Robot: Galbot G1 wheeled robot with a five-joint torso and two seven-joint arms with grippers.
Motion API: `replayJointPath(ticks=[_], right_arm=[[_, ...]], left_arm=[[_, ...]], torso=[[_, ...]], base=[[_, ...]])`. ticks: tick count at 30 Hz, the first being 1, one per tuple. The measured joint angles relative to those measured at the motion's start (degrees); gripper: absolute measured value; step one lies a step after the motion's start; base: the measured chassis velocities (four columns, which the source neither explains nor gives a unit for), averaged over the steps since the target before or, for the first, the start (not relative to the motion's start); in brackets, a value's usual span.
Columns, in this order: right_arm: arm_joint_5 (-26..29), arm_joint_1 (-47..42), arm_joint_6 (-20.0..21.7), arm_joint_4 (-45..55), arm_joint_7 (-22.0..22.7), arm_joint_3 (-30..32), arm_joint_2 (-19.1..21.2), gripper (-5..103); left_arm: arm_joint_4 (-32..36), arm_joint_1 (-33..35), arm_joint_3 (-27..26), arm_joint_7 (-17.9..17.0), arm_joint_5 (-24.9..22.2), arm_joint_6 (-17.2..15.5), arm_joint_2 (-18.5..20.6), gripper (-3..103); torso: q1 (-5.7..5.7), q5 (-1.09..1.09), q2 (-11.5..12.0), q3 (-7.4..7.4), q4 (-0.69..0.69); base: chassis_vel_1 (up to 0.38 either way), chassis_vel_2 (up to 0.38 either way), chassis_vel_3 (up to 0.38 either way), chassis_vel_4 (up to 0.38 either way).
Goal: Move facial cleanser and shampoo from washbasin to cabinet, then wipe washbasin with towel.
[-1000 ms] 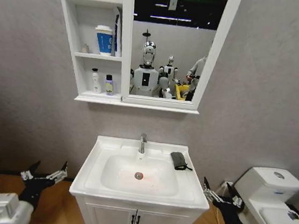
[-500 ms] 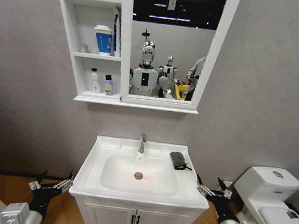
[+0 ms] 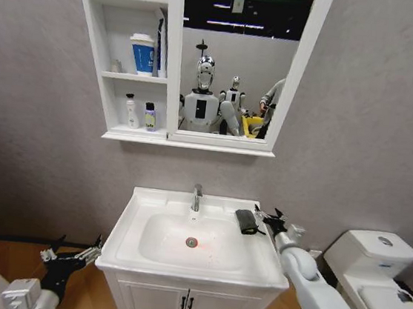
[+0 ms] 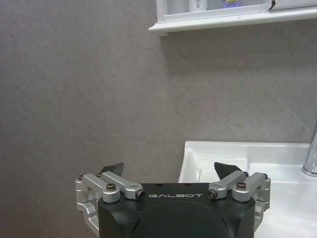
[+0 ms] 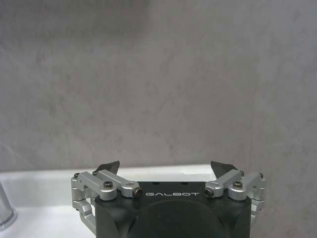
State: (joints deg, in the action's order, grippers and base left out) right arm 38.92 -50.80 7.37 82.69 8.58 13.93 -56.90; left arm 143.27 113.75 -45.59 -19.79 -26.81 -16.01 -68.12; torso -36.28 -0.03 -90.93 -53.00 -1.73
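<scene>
The right gripper [image 3: 269,216] is raised over the back right corner of the washbasin [image 3: 133,221], its two dark fingers spread apart with nothing between them. In its own wrist view the right gripper [image 5: 166,167] shows the same open spread, with a strip of the white basin ledge just beyond the fingertips and the grey wall behind that. The towel [image 3: 247,221], a small dark folded cloth, lies on the basin's ledge just beside this gripper, on the side toward the tap [image 3: 197,197], and slightly nearer the robot than the fingertips; the fingers are close to it, but I cannot tell whether they touch it. Past the towel, the tap stands at the middle of the back ledge, and the bowl with its red-ringed drain [image 3: 192,242] lies lower and farther off on the same side.

Above the gripper, well apart from it, hangs the cabinet [image 3: 122,55] with its open shelves beside a mirror [image 3: 236,57]. Its lowest shelf holds a white bottle [image 3: 131,111] and a small bottle [image 3: 151,117] standing side by side. The shelf above holds a white and blue cup [image 3: 144,55].

On the gripper's other side, away from the basin, sits a white toilet [image 3: 373,267].

The left gripper [image 3: 72,255] hangs low beside the vanity's left front corner, above the level of the basin rim. The left gripper [image 4: 168,172] shows its fingers wide apart and empty in its wrist view, with the basin's edge just ahead of them.
</scene>
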Motion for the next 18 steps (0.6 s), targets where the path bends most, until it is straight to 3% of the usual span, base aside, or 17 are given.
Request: replayJointPath(ticks=[8,18], right_arm=[[-5.4,5.6,-0.2,-11.1,-4.4,-4.4,-4.8,100],[-7.1,3.3,0.7,-11.9,-2.9,-2.6,-5.2,100]], left_arm=[[0.0,0.0,0.0,0.0,-0.1,0.0,0.0,100],[0.0,-0.1,0.0,0.0,-0.1,0.0,0.1,100]], torso=[[0.02,0.00,0.0,0.01,0.00],[0.03,-0.01,0.0,0.02,-0.01]], base=[[0.000,0.000,0.000,0.000],[0.000,0.000,0.000,0.000]])
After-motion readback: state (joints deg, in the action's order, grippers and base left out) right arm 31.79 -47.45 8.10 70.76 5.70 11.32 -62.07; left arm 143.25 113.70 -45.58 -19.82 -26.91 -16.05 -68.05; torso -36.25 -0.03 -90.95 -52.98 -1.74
